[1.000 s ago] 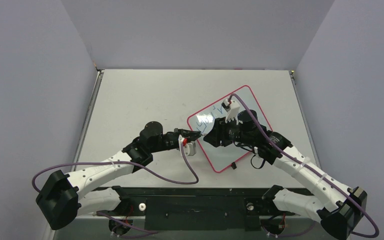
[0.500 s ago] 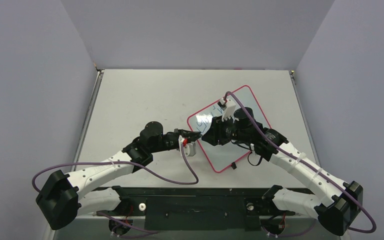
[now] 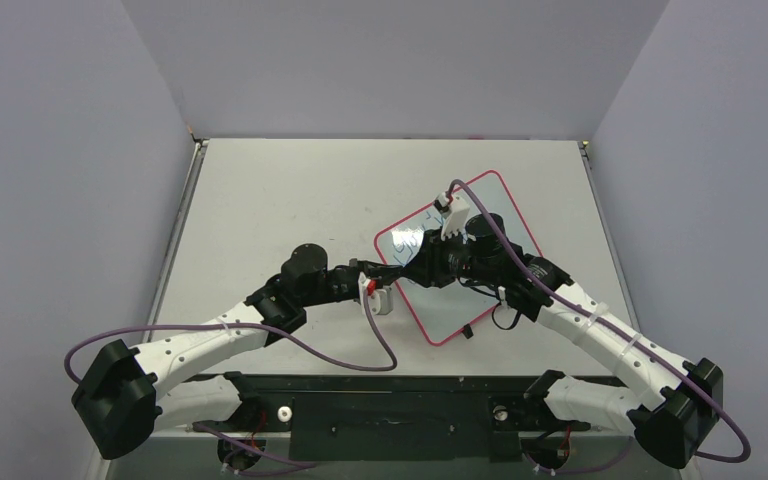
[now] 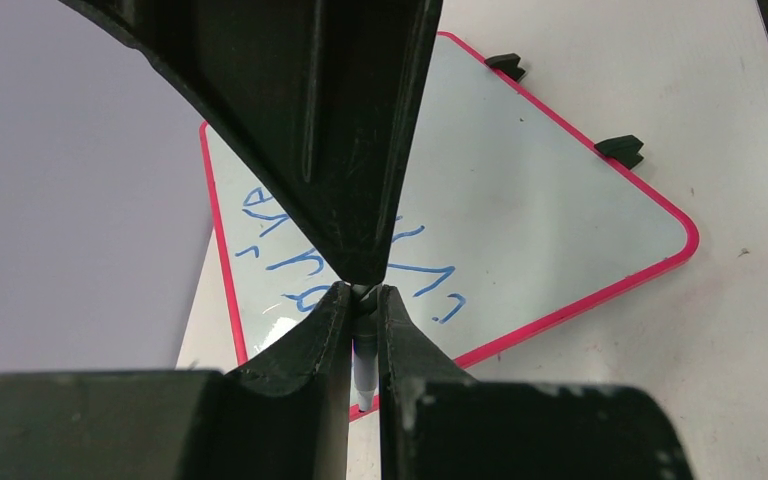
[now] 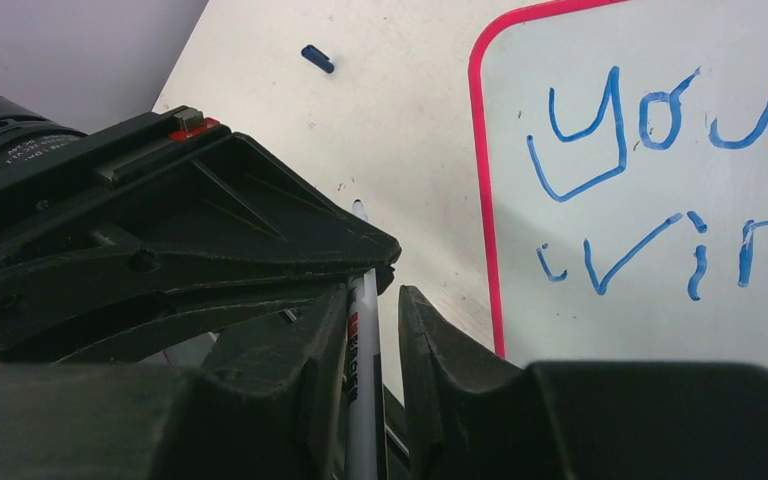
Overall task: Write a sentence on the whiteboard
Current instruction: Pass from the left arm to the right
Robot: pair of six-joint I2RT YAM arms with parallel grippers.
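Observation:
The whiteboard (image 3: 442,312) lies flat at centre right, pink-red framed, turned like a diamond. The sentence (image 3: 410,240) is blue lettering near its left corner, and shows in the left wrist view (image 4: 295,262) and the right wrist view (image 5: 572,190). My left gripper (image 3: 388,272) is just off that corner, shut on a white pen (image 4: 363,350). My right gripper (image 3: 401,270) faces it tip to tip. Its jaws stand on either side of the same pen (image 5: 363,330), with a gap at the right finger (image 5: 430,330).
The board's two black feet (image 4: 620,150) point at the table's near side. A small blue piece (image 5: 316,58) lies on the table left of the board. Purple cables trail from both wrists. Grey walls enclose the table on three sides.
My right gripper has moved slightly left, close beside the left gripper, and its jaws now flank the pen. The left arm has stayed in place.

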